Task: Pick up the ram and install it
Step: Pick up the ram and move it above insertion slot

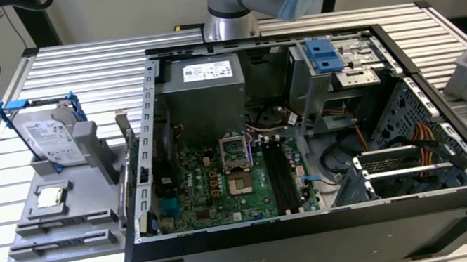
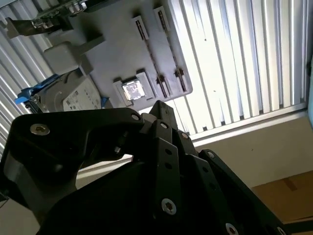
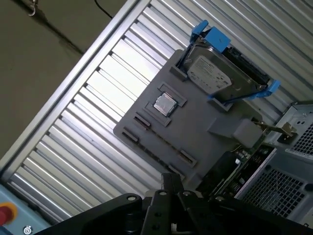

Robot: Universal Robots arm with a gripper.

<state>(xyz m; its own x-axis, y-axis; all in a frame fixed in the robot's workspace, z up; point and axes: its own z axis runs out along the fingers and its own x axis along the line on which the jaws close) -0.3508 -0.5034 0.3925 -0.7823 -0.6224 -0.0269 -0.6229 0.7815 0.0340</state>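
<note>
your pincer [image 3: 168, 180] looked together, with nothing in it. i could not tell the ram for sure; maybe it was in one of the long narrow slots at the grey tray's front in the exterior view. it was probably light, stiff and fragile, so the bare edges were the place to hold.

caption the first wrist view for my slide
Gray parts tray with a blue-framed hard drive and a processor, on the slatted table beside the computer case
</note>
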